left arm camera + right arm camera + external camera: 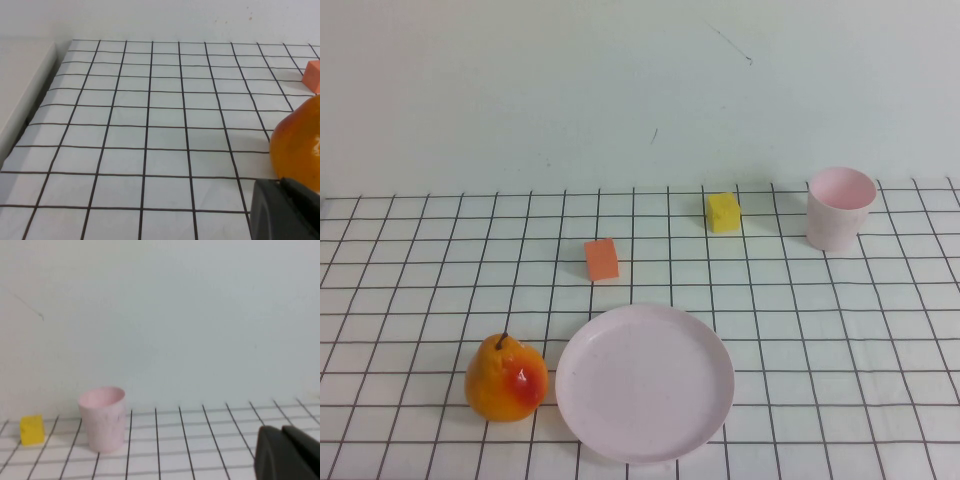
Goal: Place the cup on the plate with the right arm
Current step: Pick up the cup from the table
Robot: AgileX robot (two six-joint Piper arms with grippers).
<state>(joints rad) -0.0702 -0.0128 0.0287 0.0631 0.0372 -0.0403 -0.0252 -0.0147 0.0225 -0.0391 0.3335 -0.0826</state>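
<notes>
I see the cup standing upright at the far right of the table, close to the back wall, with its open mouth up. The plate lies near me in the middle, well apart from the cup, and nothing is on it. A yellow block sits near the cup on its left side, an orange block sits farther in, and a pear stands just beside the plate on its left. I think the cup is light and stiff plastic, and its smooth side may be a bit slippery. It looks easy to tip over if I bump it. It gets a little wider toward the top, so I would take hold around its side, about the middle, not at the thin rim. My right gripper is not in the high view at all. In the right wrist view I see only its dark tip low in the corner, looking toward the cup and not touching it. Its fingers are closed tight and hold nothing, so I must open them wide before I reach for the cup. My left gripper shows only as a dark tip near the pear, and I cannot tell if it is wide or narrow.
</notes>
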